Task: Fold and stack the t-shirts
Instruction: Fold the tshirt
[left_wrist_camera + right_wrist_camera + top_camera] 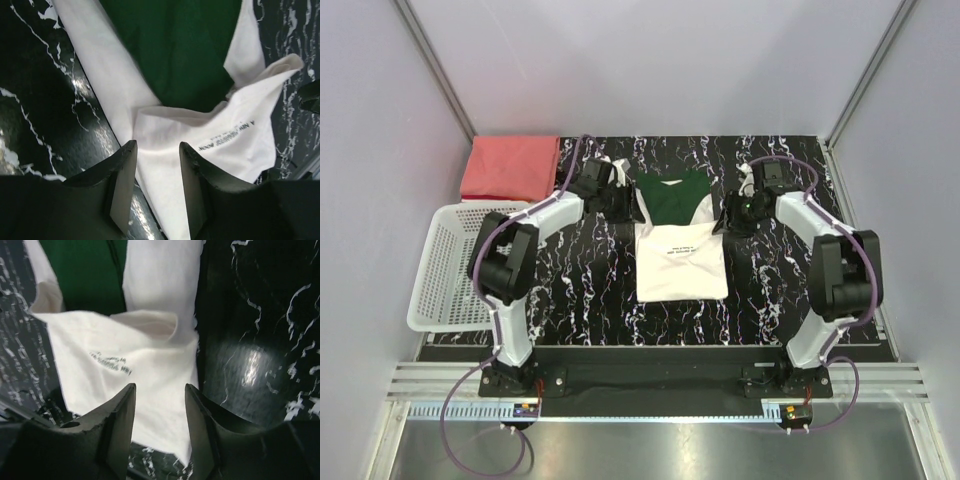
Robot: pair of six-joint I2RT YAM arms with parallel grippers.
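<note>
**Left wrist view.** Left end effector (156, 150): two dark fingers in the foreground, spread apart, nothing pinched. The cream-white t-shirt (240, 140) lies below and beyond the gap. It shows a folded-over cream panel with two lines of small dark lettering, and a dark green part farther on. The black, white-veined table (40, 100) shows to the left.

**Right wrist view.** Right end effector (160, 395): fingers spread, empty. A rumpled corner of the same shirt's fold lies just past the tips, with green cloth at the far left.

**Top external view.** The shirt lies mid-table between the two end effectors, green part far, cream rectangle toward the arm bases. Each end effector is beside an upper corner of the cream panel. The salmon-red t-shirt (510, 167) lies folded in the far left corner, well apart. A white mesh basket (445, 270) stands at the left edge.
</note>
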